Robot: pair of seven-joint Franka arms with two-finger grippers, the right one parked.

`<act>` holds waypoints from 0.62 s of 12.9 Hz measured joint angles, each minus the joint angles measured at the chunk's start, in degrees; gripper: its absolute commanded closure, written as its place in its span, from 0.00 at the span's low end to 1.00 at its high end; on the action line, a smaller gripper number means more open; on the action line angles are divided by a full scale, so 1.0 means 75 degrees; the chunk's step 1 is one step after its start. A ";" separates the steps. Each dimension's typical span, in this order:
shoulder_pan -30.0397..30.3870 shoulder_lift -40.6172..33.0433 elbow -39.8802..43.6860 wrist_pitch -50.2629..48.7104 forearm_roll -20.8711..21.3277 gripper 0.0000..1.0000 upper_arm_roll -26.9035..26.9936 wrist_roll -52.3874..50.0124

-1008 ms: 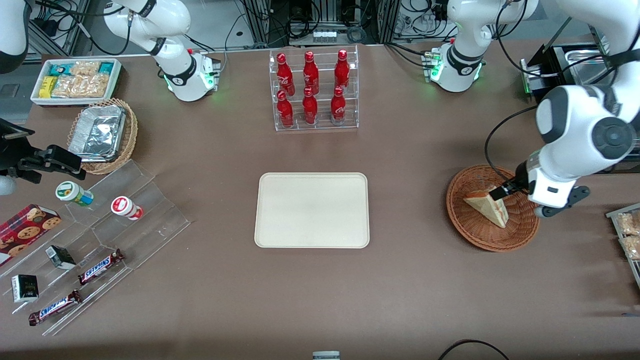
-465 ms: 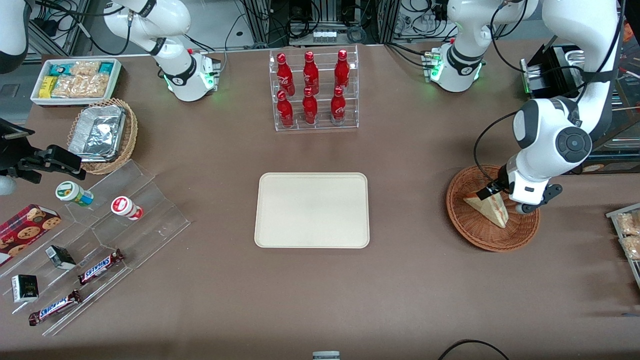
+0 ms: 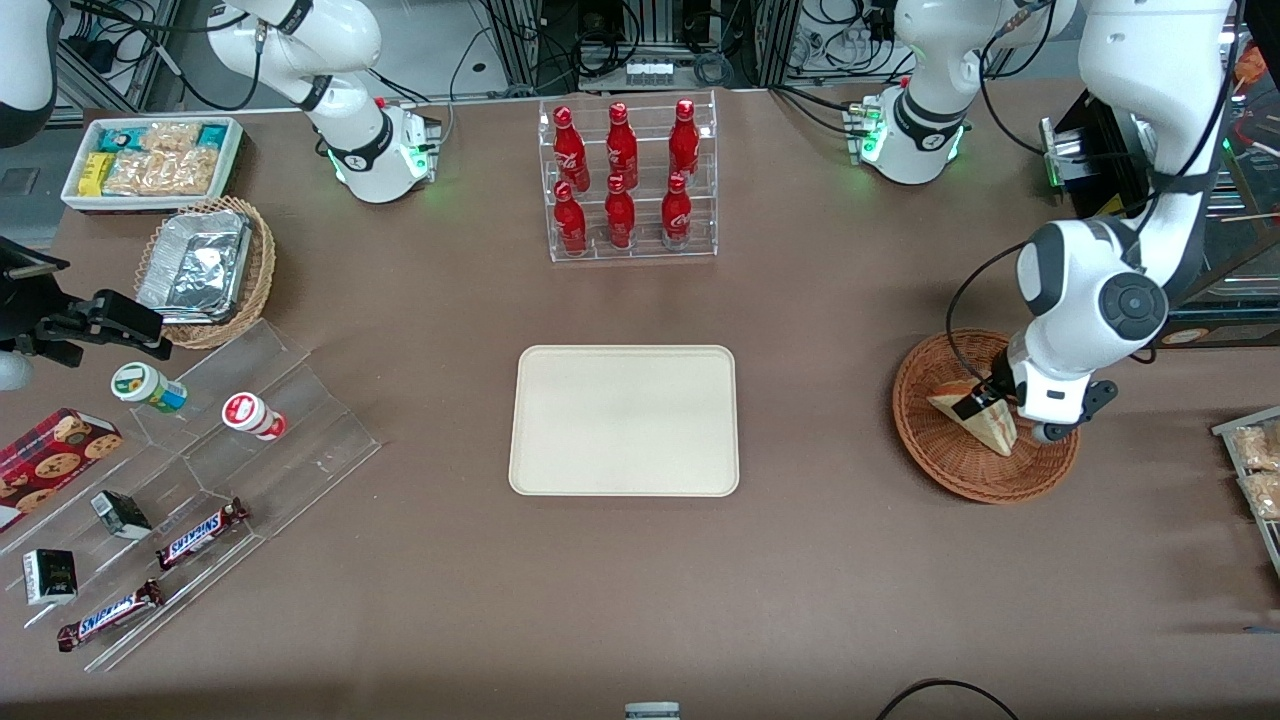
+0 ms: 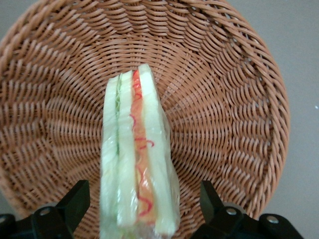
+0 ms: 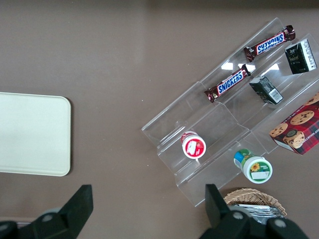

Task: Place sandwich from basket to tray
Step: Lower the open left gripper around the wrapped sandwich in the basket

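Your left arm's gripper [image 3: 985, 410] is held above the basket [image 3: 940, 460], at the working arm's end of the brown surface [image 3: 800, 560]. Its jaws are spread wide, one on either side of the sandwich [image 3: 990, 428], and in the wrist view you can see a gap between each dark fingertip [image 4: 75, 201] and the wrapped bread; neither jaw is touching it. The sandwich [image 4: 137, 159] stands on edge on the wicker [image 4: 224, 99], its cut face up, showing a green line, then red and orange streaks between pale slices under clear film. From the front, its point aims toward the tray [image 3: 624, 420] and the gripper covers its wider end.

The tray lies flat at mid-surface, well apart from the basket, with nothing on it. Farther from the front camera than the tray, you have a clear rack [image 3: 630, 180] holding six red bottles in two rows. Toward the parked arm's end, a tan basket [image 3: 255, 280] holds foil containers, with a white bin [image 3: 150, 160] of snack packets beside it and farther from the camera. Nearer the camera there, a clear stepped stand [image 3: 250, 440] carries two small tubs, two Snickers bars [image 3: 200, 532] and small dark boxes, with a red cookie box [image 3: 50, 462] beside it.
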 measured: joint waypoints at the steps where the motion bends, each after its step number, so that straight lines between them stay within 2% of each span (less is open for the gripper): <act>1: 0.0000 0.0114 0.0000 0.0099 0.0000 0.10 0.0000 -0.0059; 3: 0.0000 0.0205 0.0001 0.0133 0.0000 0.28 0.0001 -0.0093; 5: 0.0001 0.0233 0.0001 0.0132 0.0000 0.56 0.0012 -0.0107; 6: 0.0001 0.0238 0.0001 0.0126 0.0000 0.61 0.0016 -0.0107; 8: 0.0002 0.0218 0.0060 -0.0061 0.0000 0.63 0.0028 -0.0107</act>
